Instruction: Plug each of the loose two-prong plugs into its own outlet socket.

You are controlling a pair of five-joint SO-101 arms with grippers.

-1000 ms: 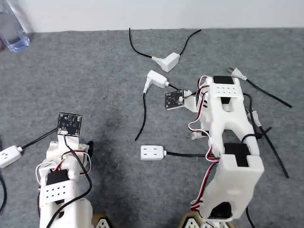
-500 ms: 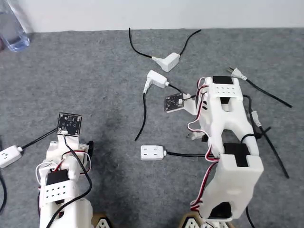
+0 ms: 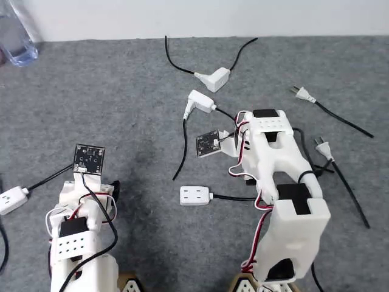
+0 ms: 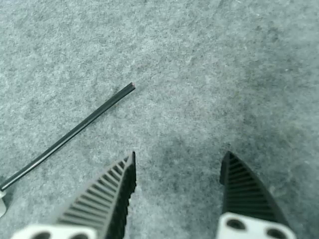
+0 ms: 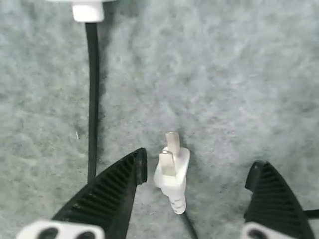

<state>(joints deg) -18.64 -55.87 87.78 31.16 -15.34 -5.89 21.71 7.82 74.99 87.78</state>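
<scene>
The right claw (image 5: pixel 198 164) is hanging released, straddling a white two-prong plug (image 5: pixel 172 173) on the desk (image 5: pixel 249 74). The left claw (image 4: pixel 179 158) is hovering released too.

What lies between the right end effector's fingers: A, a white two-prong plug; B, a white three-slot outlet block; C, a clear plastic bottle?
A: the right wrist view shows a white two-prong plug lying on the grey carpet between the open right end effector's fingers.

Grey felt-covered table (image 3: pixel 109 97) carries a white outlet socket (image 3: pixel 195 194), two-prong plugs (image 3: pixel 299 92) — black cords (image 3: pixel 183 146) trailing
</scene>
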